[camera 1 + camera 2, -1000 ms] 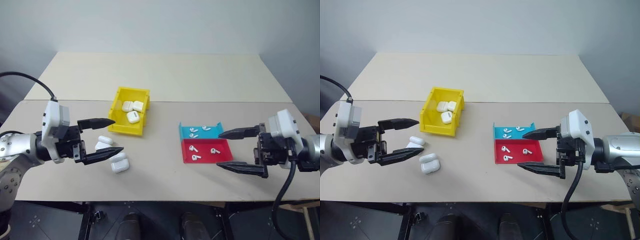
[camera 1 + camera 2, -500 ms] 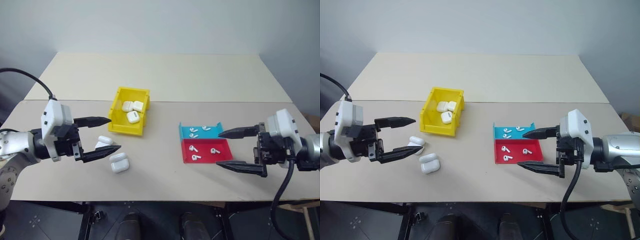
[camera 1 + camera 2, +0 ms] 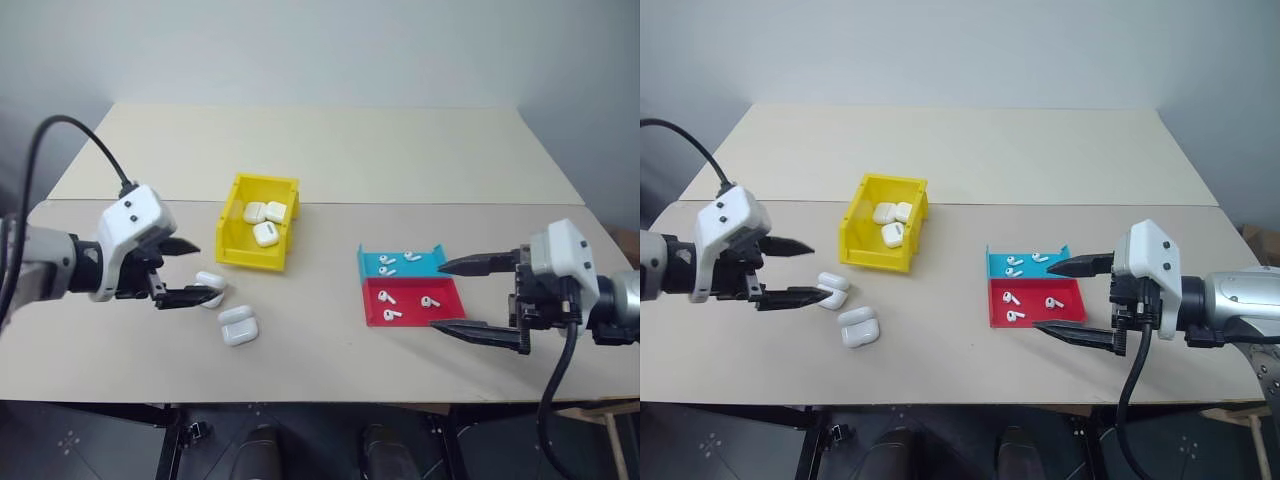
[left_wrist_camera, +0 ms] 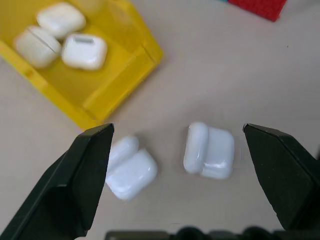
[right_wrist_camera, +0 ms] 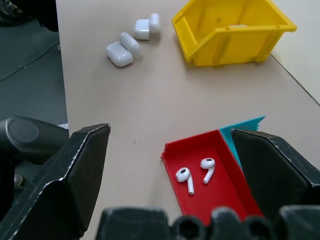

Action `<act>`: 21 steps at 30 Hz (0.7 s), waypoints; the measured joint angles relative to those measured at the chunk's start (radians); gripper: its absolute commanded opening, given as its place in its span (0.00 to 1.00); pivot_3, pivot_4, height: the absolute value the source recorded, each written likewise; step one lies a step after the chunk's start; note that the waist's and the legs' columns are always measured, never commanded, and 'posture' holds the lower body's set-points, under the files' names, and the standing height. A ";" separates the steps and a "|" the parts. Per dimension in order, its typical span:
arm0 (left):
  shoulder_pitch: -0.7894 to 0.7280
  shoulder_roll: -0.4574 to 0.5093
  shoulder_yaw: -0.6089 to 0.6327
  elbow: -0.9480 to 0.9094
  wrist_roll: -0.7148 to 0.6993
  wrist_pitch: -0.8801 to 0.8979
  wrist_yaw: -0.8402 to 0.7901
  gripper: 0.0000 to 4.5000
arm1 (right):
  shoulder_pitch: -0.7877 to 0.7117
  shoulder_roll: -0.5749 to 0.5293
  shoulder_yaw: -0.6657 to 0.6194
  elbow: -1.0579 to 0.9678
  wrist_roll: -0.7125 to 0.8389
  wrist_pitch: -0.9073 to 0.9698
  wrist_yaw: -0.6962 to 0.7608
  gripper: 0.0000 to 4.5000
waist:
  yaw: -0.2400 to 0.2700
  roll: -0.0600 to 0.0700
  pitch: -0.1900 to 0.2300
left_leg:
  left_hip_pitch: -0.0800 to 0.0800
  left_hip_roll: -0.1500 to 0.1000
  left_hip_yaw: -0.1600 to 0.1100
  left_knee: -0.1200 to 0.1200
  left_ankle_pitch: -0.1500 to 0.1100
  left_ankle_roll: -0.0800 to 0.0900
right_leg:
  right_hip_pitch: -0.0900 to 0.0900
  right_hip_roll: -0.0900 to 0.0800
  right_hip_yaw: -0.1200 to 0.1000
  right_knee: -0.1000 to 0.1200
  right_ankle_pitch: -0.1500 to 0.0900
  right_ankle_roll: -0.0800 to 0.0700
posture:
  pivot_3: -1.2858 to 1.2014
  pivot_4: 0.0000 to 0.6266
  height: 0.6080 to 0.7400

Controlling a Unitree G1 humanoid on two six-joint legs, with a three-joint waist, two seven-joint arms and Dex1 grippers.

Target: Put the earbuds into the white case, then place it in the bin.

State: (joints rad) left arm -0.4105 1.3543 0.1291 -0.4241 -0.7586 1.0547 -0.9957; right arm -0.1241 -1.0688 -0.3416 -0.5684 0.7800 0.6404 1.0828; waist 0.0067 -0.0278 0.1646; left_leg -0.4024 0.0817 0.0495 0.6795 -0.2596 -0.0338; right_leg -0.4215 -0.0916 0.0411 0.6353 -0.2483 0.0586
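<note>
Two white cases lie on the table with lids open, one in front of the yellow bin and one nearer me; the left wrist view shows them too. My left gripper is open and tilted down, and its lower finger crosses in front of the farther case. Three shut cases lie in the bin. Earbuds lie in the red tray and the blue tray. My right gripper hangs open and empty, its tips at the red tray's right edge.
The blue tray and the red tray sit one behind the other right of centre. A seam between two tabletops runs behind the bin. The table's front edge is close below both grippers.
My left gripper has drawn back to the left and tipped downward, its lower finger now well above the farther loose case. The right gripper and all objects have stayed put.
</note>
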 measured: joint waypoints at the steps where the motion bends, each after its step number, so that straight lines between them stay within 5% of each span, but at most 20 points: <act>1: -0.048 0.021 -0.040 0.009 -0.011 0.053 -0.012 1.00 | 0.000 0.000 0.000 0.000 -0.001 0.001 -0.003 1.00 | 0.001 0.000 0.000 | 0.000 0.000 0.000 0.000 0.000 0.000 | 0.000 0.000 0.000 0.001 0.000 0.000 | 0.52 0.24 1.00; 11: -0.483 -0.067 -0.432 0.151 0.074 0.518 0.121 1.00 | 0.026 0.006 0.007 -0.028 0.010 0.009 -0.038 1.00 | 0.006 -0.002 0.000 | -0.001 -0.001 -0.002 0.001 0.000 0.000 | 0.000 0.000 0.000 0.005 -0.001 0.000 | 0.52 0.24 1.00; 21: -0.689 -0.104 -0.733 0.219 0.066 0.557 0.254 1.00 | -0.002 -0.045 0.002 0.000 0.030 0.040 0.001 1.00 | 0.005 -0.002 0.000 | 0.000 -0.001 -0.002 0.003 0.000 0.000 | 0.000 0.000 0.000 0.005 -0.001 -0.001 | 0.52 0.24 1.00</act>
State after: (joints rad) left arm -1.0991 1.2500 -0.6042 -0.2052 -0.6922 1.6114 -0.7420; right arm -0.1264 -1.1140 -0.3392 -0.5682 0.8103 0.6807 1.0833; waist 0.0121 -0.0298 0.1650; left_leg -0.4023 0.0807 0.0476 0.6821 -0.2596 -0.0337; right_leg -0.4215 -0.0915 0.0414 0.6405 -0.2492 0.0578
